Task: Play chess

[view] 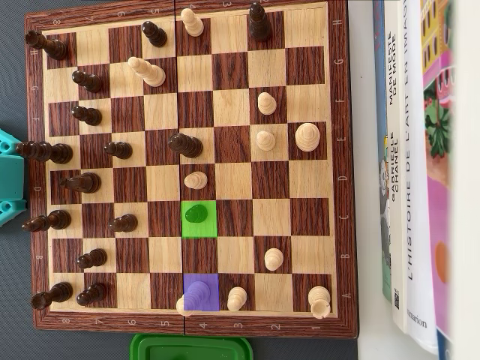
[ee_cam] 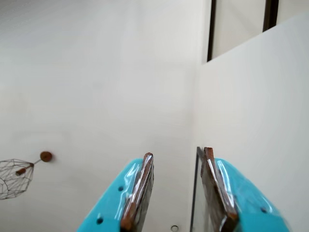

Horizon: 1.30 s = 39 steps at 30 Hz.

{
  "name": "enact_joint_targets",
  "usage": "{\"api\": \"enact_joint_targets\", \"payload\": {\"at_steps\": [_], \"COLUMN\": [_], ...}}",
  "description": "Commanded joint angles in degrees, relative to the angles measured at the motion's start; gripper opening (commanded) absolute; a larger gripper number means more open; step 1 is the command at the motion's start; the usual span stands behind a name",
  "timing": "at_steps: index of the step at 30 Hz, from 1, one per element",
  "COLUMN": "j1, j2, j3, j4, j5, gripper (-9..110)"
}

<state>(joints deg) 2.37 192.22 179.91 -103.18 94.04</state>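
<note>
White walls point(ee_cam: 96, 72) fill the wrist view, with a dark-framed window point(ee_cam: 239, 24) seen at one o'clock and a wire lamp point(ee_cam: 14, 178) hung at eight o'clock. In the overhead view, a grey table point(view: 11, 82) is seen under a wooden chessboard point(view: 339, 150), which takes up most of the frame. Books point(view: 409, 172) are stacked along the three o'clock edge, just beside the board. A green lid point(view: 191, 349) is cut off at six o'clock, just below the board's frame. A turquoise part of the arm point(view: 9, 176) is seen at nine o'clock, at the board's edge.

Dark pieces point(view: 52, 153) are ranged along the nine o'clock side; light pieces point(view: 307, 136) are scattered toward three o'clock and six o'clock. One dark piece point(view: 184, 144) stands near the board's middle, with a light pawn point(view: 196, 180) on the next square toward six o'clock. A green-tinted square point(view: 199, 219) lies just below centre, and a piece on it is tinted green too. A purple-tinted square point(view: 201, 291) lies toward six o'clock in the same column, and the piece on it is likewise tinted.

The gripper point(ee_cam: 176, 154) is shown in the wrist view at six o'clock, pointed upward at the walls, its turquoise fingers point(ee_cam: 137, 193) held apart with nothing between the brown pads point(ee_cam: 212, 183).
</note>
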Motion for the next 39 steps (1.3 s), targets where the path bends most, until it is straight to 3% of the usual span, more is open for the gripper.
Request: {"api": "enact_joint_targets", "payload": {"at_steps": [1,15,34,39], "j1": [0.00,0.18,2.02,3.16], "j2": [-1.14,-12.92,-23.64,-23.55], "j3": [1.14,-15.21,-26.28,-30.67], "j4": [0.00,13.27,41.48,54.93], "j5": [-0.44,-5.19,-8.26,-8.26], "gripper": [15,15,15,15]}}
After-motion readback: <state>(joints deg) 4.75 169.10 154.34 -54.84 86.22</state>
